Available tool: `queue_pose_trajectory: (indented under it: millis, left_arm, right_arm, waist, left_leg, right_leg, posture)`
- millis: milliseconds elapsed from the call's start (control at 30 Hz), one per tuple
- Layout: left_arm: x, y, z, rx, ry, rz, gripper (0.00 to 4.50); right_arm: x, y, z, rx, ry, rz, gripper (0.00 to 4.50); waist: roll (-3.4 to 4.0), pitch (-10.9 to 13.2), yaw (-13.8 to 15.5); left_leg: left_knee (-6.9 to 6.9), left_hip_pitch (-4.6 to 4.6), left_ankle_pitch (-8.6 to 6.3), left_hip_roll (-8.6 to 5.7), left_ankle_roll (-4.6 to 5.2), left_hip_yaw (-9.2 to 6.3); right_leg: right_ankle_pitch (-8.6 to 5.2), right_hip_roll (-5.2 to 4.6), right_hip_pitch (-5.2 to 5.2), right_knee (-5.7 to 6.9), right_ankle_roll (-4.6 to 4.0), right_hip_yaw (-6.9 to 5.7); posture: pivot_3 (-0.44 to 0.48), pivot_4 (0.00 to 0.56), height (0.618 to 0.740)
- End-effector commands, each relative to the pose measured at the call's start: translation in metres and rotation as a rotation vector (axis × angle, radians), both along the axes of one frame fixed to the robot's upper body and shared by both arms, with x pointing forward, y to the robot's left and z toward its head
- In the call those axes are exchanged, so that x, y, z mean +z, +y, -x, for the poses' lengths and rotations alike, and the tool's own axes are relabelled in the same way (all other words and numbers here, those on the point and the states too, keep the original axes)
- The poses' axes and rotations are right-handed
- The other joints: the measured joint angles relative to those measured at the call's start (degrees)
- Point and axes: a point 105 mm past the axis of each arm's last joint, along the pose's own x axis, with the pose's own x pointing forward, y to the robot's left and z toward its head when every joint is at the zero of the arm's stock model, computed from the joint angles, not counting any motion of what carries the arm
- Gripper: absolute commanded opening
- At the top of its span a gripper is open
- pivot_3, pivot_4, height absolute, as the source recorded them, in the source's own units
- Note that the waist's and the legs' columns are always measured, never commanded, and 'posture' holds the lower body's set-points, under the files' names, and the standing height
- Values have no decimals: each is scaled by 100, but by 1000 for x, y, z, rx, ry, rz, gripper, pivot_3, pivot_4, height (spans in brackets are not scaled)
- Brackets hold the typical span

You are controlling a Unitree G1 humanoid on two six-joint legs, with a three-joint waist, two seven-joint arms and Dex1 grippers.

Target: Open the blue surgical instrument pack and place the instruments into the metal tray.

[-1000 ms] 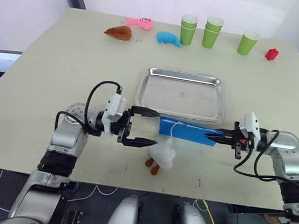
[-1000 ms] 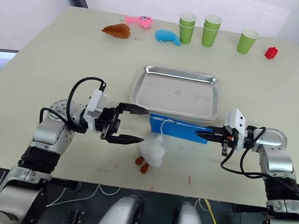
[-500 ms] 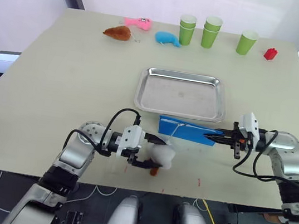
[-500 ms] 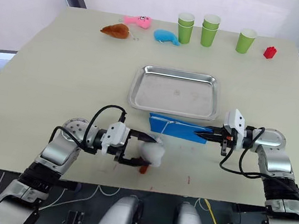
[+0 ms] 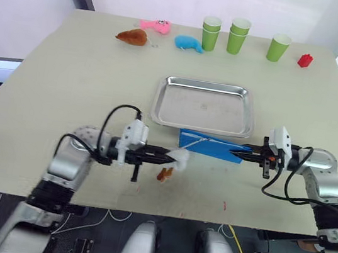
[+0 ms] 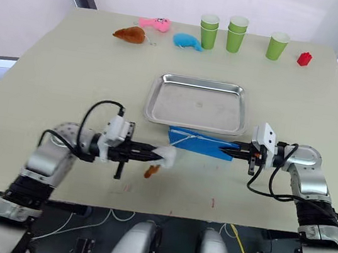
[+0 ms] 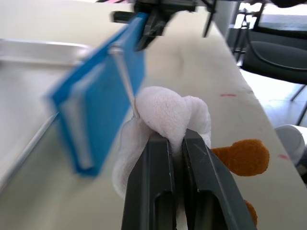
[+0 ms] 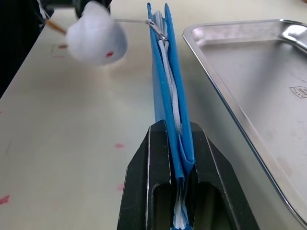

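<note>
beside bare metal tray (image 5: 204, 106) | right hand (image 5: 244, 154) clamps blue surgical instrument pack (image 5: 210, 147) | left hand (image 5: 165, 158) pinches white plush (image 5: 180, 159)

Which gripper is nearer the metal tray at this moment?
Right. The right gripper is shut on the blue surgical instrument pack just off the metal tray's near rim; the left gripper pinches the white plush duck further back.

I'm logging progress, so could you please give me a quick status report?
Right gripper shut on flat blue fabric pack. Left gripper shut on white plush toy tethered to pack's zipper. Shiny steel tray empty; no instruments out yet.
</note>
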Motion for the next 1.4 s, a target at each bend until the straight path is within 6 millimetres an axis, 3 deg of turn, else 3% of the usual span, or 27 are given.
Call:
queue_pose_trajectory:
  millis: [33, 100, 267, 400, 867, 1167, 1400]
  left_arm:
    - [21, 32, -4, 73, -32, -28, 53]
    - [25, 54, -10, 146, -48, -60, 53]
    - [23, 77, -18, 237, -54, -104, 53]
    - [2, 92, -17, 271, 3, -186, 53]
    - [-48, 91, -10, 264, 90, -279, 53]
    - [-41, 85, -12, 264, 76, -244, 53]
    - [-30, 89, -1, 214, 117, -245, 53]
  right_arm:
    - [12, -4, -4, -18, -65, -30, 0]
    - [13, -3, -5, -18, -68, -39, 0]
    - [13, -4, -6, -11, -61, -44, 0]
    - [16, -2, -6, 2, -60, -56, 0]
    - [47, 20, 16, 135, 27, -191, 0]
    - [74, 38, 16, 122, 53, -402, 0]
    - [56, 32, 11, 100, 2, -251, 0]
  waist:
    - [1, 1, -6]
    - [2, 1, -16]
    - [2, 2, -1]
    - [4, 3, -1]
    - [6, 3, 3]
    - [7, 2, 3]
    - [7, 2, -8]
  left_leg:
    - [0, 0, 0, 0, 0, 1]
    - [-1, 0, 0, 0, 0, 3]
    - [-1, 1, 0, 0, 0, 5]
    - [-3, 0, 0, 0, 0, 7]
    - [-3, -1, 0, 0, 0, 8]
    - [-3, 0, 0, 0, 0, 8]
    - [-3, -1, 0, 0, 0, 7]
  right_leg:
    - [0, 0, 0, 0, 0, 1]
    - [0, 0, 0, -2, 0, 2]
    - [0, -1, 0, -1, 0, 1]
    - [0, 1, -3, -1, 0, 0]
    - [0, -2, -7, 3, 0, 5]
    - [0, -1, -7, 5, 0, 4]
    - [0, 0, -7, 4, 0, 4]
  posture:
    - [0, 150, 740]
    - [0, 150, 740]
    - [0, 150, 740]
    - [0, 150, 740]
    - [0, 150, 740]
    - [0, 150, 740]
    - [0, 150, 740]
